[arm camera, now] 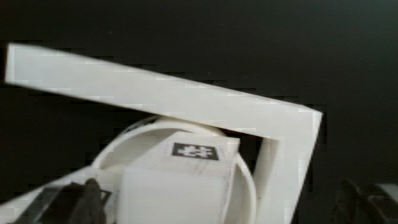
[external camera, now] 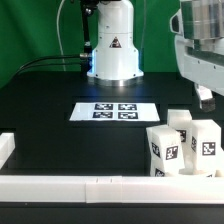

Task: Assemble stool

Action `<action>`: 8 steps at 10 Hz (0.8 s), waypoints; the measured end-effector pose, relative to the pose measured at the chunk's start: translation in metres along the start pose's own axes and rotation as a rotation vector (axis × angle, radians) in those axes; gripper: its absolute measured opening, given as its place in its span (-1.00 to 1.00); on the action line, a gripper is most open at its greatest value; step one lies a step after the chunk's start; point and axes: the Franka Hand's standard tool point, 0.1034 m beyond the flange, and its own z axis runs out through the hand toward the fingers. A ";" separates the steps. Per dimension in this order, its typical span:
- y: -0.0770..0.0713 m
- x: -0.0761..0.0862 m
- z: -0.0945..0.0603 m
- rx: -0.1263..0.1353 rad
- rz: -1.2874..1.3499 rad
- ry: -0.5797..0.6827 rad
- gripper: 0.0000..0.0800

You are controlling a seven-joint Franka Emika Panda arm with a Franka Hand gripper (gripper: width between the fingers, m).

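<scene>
The stool's white parts are bunched at the exterior view's right, close to the front rail. Two blocky legs (external camera: 167, 150) (external camera: 206, 146) show black-and-white tags, and a third white piece (external camera: 180, 121) stands behind them. My gripper (external camera: 205, 97) hangs just above this cluster. In the wrist view its dark fingertips (arm camera: 71, 200) stand wide apart, so the gripper (arm camera: 214, 212) is open. Between them lies a tagged white leg (arm camera: 192, 170) with the curved rim of the round seat (arm camera: 254, 190) around it. The fingers do not visibly press on either.
The marker board (external camera: 113, 111) lies flat mid-table in front of the robot base (external camera: 112, 50). White border rails (external camera: 60, 186) run along the front and turn at the exterior view's left; a rail corner (arm camera: 267, 110) sits right beside the parts.
</scene>
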 end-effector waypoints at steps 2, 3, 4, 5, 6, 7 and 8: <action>0.000 0.003 -0.001 -0.006 -0.168 0.012 0.62; -0.002 0.008 -0.004 -0.028 -0.441 0.051 0.62; -0.003 0.009 -0.002 -0.035 -0.677 0.083 0.62; 0.001 0.005 0.004 -0.054 -0.777 0.098 0.62; 0.002 0.006 0.004 -0.060 -0.828 0.098 0.62; 0.003 0.009 0.004 -0.068 -0.897 0.101 0.62; 0.003 0.010 0.005 -0.079 -0.956 0.107 0.62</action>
